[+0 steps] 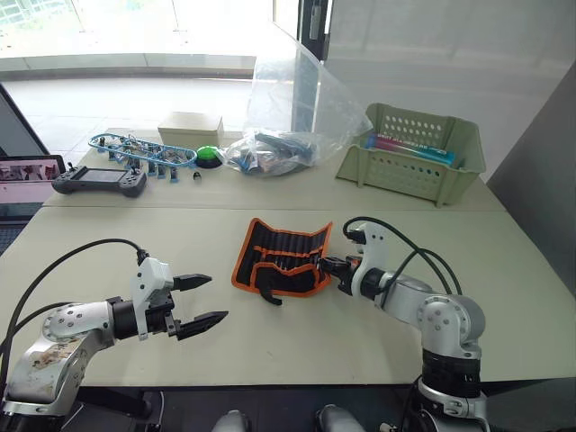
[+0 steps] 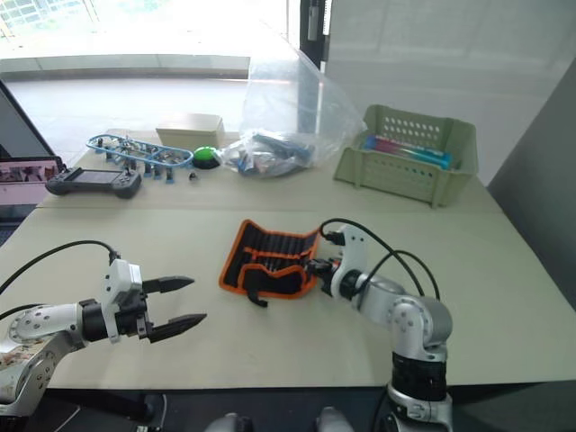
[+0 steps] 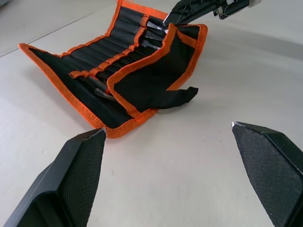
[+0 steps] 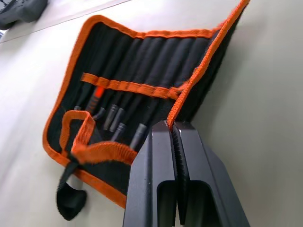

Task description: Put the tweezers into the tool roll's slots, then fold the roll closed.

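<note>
Lying mid-table on the pale beige table top (image 1: pixel 270 351): one black fabric tool roll with orange edging (image 1: pixel 270 247), right-hand flap lifted and partly folded over. Pinched shut on that orange-trimmed right edge: right black two-fingered gripper (image 4: pixel 173 130). Tucked in the row of narrow black slots (image 4: pixel 142 61), several slim dark tweezers (image 4: pixel 116 118), about five ends showing, exact count hard to tell. Hovering near-left, well apart from the roll, with bare table between: left black two-fingered gripper (image 1: pixel 200 301), fingers spread wide, holding nothing. Along the far edge: one crumpled clear plastic bag (image 1: pixel 292 108), one pale green perforated basket (image 1: pixel 409 148), one grey handheld controller (image 1: pixel 99 182).
</note>
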